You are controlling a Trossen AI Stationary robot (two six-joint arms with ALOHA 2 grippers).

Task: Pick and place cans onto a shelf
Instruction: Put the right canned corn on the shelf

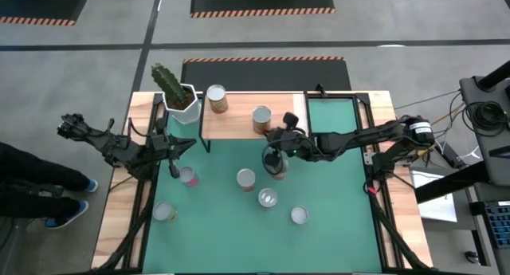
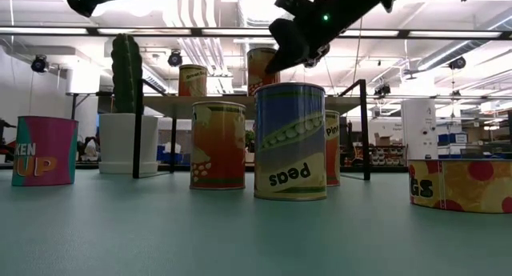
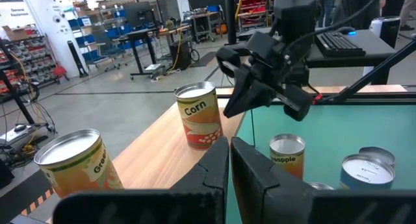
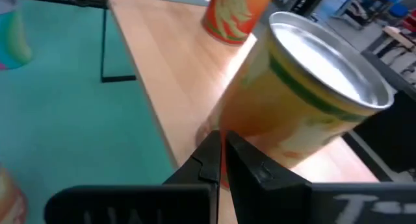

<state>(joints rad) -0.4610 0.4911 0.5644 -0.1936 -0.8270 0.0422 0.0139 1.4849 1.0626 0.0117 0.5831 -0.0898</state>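
Two cans stand upright on the light-wood shelf (image 1: 239, 119): a Corn can (image 1: 262, 119) with an orange label and silver top, and another can (image 1: 216, 98) near the cactus pot (image 1: 182, 102). The right gripper (image 1: 272, 154) hangs just beside the Corn can, over the shelf's front edge, fingers pressed together, holding nothing. The left gripper (image 1: 180, 147) waits over the green mat (image 1: 335, 195), closed and empty

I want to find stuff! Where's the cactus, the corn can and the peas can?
cactus (image 1: 167, 81): high view, on its green stem.
corn can (image 3: 199, 117): left wrist view, on its label, standing on the shelf.
peas can (image 2: 290, 140): low view, on the front of its label.
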